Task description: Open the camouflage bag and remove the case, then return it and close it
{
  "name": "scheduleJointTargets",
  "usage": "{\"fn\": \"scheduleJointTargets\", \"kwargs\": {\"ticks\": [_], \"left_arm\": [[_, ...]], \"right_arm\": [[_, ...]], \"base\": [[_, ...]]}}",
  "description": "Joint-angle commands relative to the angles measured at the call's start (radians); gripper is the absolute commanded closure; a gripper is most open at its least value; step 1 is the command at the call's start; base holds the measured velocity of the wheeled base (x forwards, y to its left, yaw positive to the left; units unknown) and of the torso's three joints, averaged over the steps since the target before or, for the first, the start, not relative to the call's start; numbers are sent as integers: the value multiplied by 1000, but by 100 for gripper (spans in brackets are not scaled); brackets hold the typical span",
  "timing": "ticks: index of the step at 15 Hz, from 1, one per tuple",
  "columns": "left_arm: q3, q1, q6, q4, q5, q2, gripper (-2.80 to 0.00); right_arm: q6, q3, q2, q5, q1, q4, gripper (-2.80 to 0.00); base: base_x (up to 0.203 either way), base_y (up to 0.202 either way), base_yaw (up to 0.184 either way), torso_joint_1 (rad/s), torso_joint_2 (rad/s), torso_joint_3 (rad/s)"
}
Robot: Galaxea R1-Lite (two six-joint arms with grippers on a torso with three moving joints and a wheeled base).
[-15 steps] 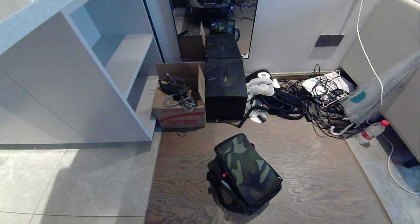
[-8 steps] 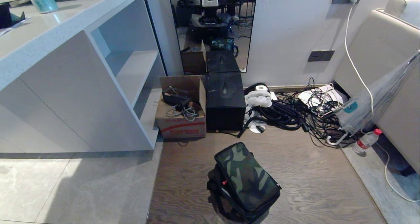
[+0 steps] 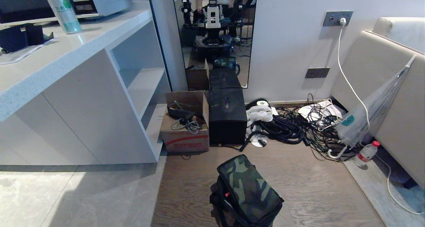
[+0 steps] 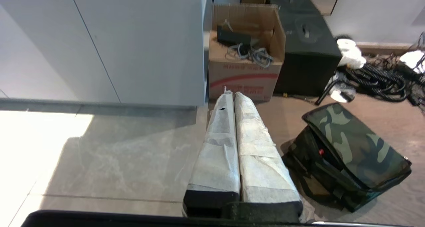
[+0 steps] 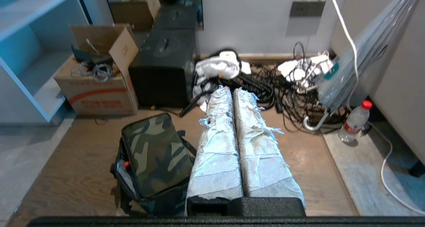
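The camouflage bag (image 3: 247, 190) stands on the wooden floor at the bottom centre of the head view, its lid lying down and a small red pull showing on its left side. The case is hidden. Neither gripper shows in the head view. In the left wrist view my left gripper (image 4: 232, 94) is shut and empty, held above the floor to the left of the bag (image 4: 352, 147). In the right wrist view my right gripper (image 5: 231, 89) is also shut and empty, above the floor to the right of the bag (image 5: 154, 154).
Behind the bag stand a brown cardboard box (image 3: 186, 130) and a larger black box (image 3: 227, 120) against a mirror (image 3: 212, 37). A cable tangle (image 3: 298, 127), an umbrella (image 3: 368, 117) and a water bottle (image 3: 364, 154) lie at the right. A white cabinet (image 3: 99, 100) fills the left.
The whole scene has slid downward in the head view, showing more of the counter top and wall: the camera has moved. The bag and other things have stayed put.
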Motion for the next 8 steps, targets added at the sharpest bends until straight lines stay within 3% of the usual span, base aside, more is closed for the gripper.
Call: {"fn": "scheduleJointTargets", "kwargs": {"ticks": [1, 8], "left_arm": [[0, 0, 0, 0, 0, 0, 0], [0, 0, 0, 0, 0, 0, 0]], "right_arm": [[0, 40, 2, 0, 0, -1, 0], [0, 40, 2, 0, 0, -1, 0]], "base": [[0, 0, 0, 7, 7, 203], [0, 0, 0, 2, 5, 204]]}}
